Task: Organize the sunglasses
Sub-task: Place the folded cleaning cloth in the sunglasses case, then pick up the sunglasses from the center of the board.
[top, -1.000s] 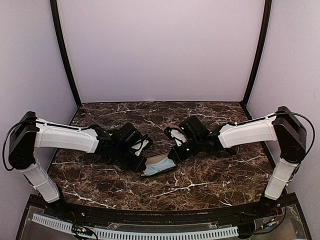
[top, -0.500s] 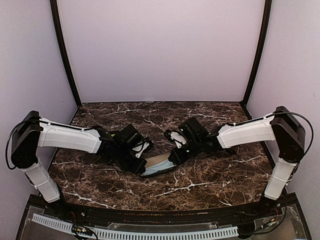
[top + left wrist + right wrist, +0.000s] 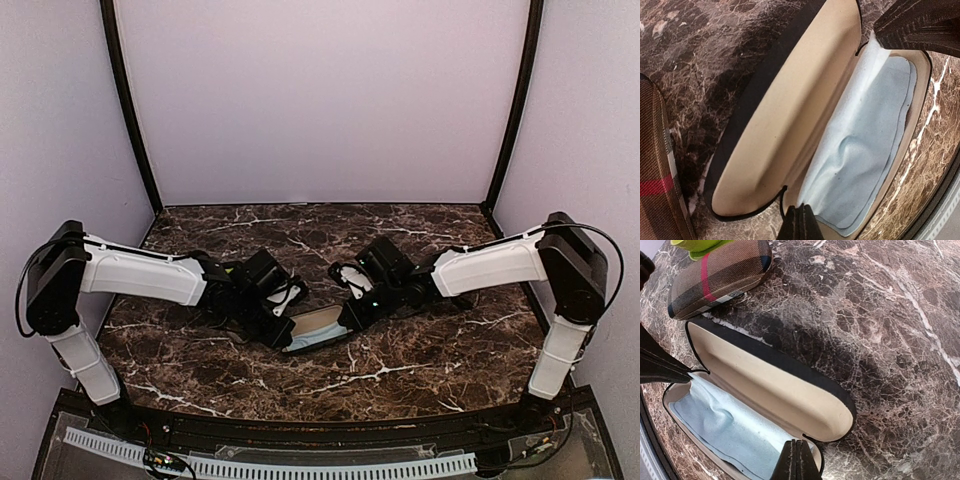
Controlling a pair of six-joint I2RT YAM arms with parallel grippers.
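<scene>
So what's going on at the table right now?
The left arm and the right arm meet over the open case. Each has its jaws shut, with the tips at opposite ends of the case by the hinge. A light blue cloth lies inside it. No sunglasses show in any view. A closed plaid case sits just beside the open one.

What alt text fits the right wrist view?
An open, tan-lined glasses case lies on the marble table, a light blue cloth in its lower half. The shut right gripper sits at its near rim; a closed plaid case lies behind.
</scene>
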